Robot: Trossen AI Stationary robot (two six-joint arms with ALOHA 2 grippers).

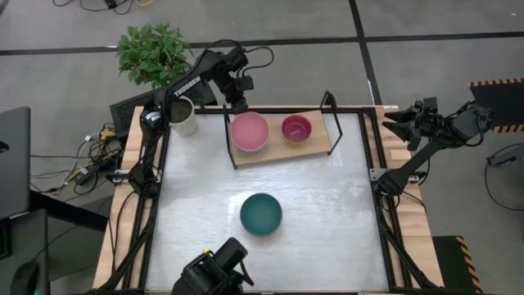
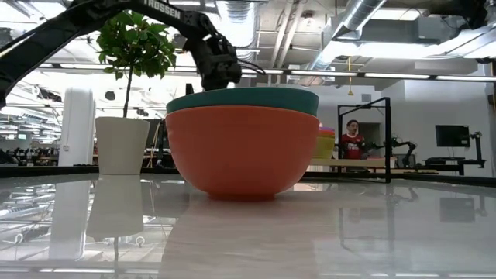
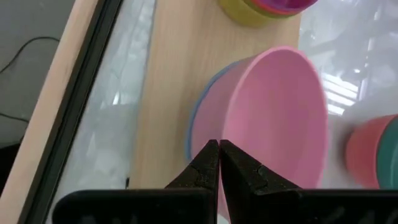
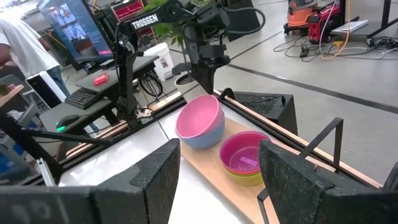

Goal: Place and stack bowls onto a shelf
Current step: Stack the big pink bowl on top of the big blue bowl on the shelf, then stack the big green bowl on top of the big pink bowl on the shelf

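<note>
Near the middle of the bench (image 1: 344, 238), a little toward the front, a teal bowl (image 1: 261, 214) sits nested inside an orange-red bowl (image 2: 240, 151); from above only the teal one shows.

Farther back, the shelf (image 1: 278, 153) lies along the rear edge, a light-wood board with black end frames. On its left half a pink bowl (image 1: 249, 132) rests inside a blue bowl (image 4: 202, 138), tipped slightly rather than seated level. On its right half a purple bowl (image 1: 296, 128) sits inside a yellow bowl (image 4: 245, 178).

The left hand (image 3: 219, 163) hangs just above the pink bowl's rear rim, its fingers closed on it, holding the bowl.

A white plant pot (image 1: 183, 116) stands at the bench's rear left corner.

The right hand (image 1: 401, 123) waits off the bench's right edge near the rear corner, its fingers spread wide and empty.
</note>
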